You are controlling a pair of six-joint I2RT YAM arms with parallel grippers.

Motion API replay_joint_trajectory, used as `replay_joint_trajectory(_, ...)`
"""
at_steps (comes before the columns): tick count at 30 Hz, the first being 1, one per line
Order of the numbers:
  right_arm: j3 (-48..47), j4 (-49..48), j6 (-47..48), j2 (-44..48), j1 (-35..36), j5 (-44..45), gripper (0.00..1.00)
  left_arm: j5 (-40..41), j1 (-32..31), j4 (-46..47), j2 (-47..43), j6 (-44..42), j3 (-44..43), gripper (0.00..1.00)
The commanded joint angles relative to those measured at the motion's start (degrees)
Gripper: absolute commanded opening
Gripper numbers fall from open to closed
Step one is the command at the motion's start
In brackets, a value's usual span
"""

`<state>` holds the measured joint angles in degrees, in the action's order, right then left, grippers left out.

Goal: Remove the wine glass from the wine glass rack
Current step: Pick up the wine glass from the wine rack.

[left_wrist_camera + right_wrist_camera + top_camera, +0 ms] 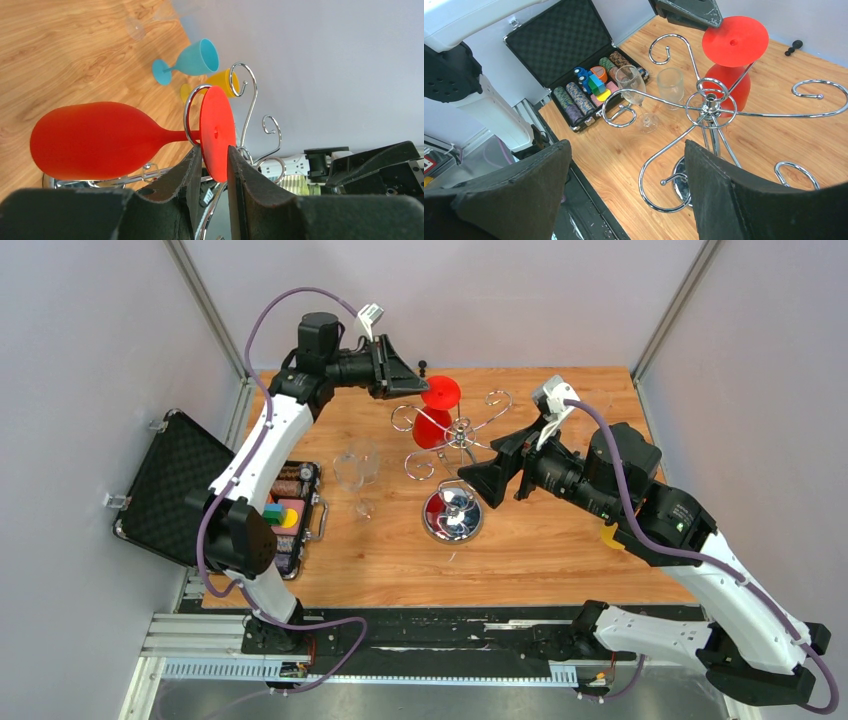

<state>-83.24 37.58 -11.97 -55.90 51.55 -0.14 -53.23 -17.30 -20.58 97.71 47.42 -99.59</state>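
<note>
Left of rack [452,514]: clear glasses [357,468], case [165,490].

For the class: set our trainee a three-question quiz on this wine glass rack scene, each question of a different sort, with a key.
1. True or false: the opaque red wine glass hangs bowl-down from the chrome wire wine glass rack.
2. Which part of it sits between the left gripper's fingers? A bowl, B stem, C foot.
3. Fill in: the right gripper's fingers stand ____.
Key: 1 true; 2 C; 3 open.
</note>
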Motion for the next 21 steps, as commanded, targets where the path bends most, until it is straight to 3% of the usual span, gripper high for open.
replay_joint_trajectory(1,0.3,-1.1,-1.1,0.5,-0.3,-1.0,0.81,-0.5,-0.8,-0.4,0.0,-1.3,-3.3,0.33)
replay_joint_trajectory(17,1.2,-1.1,-1.9,2.4,-0.2,-1.3,0.81,0.1,-3.3,-3.8,1.9,-2.9,-6.1,0.32)
replay_joint_trajectory(21,1.3,-1.1,-1.9,2.6,-0.2,-1.2,0.81,0.4,-3.7,-4.9,2.4,-3.3,-6.9,0.25)
